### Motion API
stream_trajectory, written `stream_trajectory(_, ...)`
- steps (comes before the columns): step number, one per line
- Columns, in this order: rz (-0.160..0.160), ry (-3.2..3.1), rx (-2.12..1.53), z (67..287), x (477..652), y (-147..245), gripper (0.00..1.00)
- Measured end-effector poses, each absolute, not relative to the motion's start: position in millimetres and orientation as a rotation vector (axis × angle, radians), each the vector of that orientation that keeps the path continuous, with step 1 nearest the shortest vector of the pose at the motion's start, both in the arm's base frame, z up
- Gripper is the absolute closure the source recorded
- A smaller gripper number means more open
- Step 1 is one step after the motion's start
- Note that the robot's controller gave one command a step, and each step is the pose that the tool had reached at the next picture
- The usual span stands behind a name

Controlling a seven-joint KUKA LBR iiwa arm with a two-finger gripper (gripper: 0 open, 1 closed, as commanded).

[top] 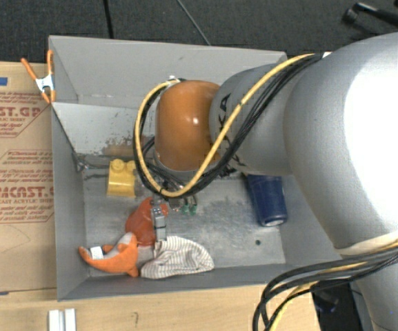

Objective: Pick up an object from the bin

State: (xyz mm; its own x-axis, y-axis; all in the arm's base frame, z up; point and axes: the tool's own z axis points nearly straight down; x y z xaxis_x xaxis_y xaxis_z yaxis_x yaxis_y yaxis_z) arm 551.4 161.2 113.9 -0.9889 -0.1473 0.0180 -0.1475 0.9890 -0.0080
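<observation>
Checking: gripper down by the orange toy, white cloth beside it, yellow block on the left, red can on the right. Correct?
Not quite: the camera view shows the can on the right is blue, not red. The rest holds: gripper down by the orange toy, white cloth beside it, yellow block on the left.

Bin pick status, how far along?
Done: the hand is down in the bin at the orange plush toy, next to the white cloth. Under way: nothing visibly lifted yet. Left: secure a grasp and lift out. Yellow block and blue can lie apart from it.
</observation>
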Motion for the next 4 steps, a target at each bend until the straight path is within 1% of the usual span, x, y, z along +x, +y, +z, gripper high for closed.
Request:
stream_trajectory(1, 0.003, -3.125, 0.228, 115.9, 549.8, 158.3, 1.00)
stream_trajectory(4, 0.004, -3.125, 0.230, 115.9, 549.8, 158.4, 1.00)
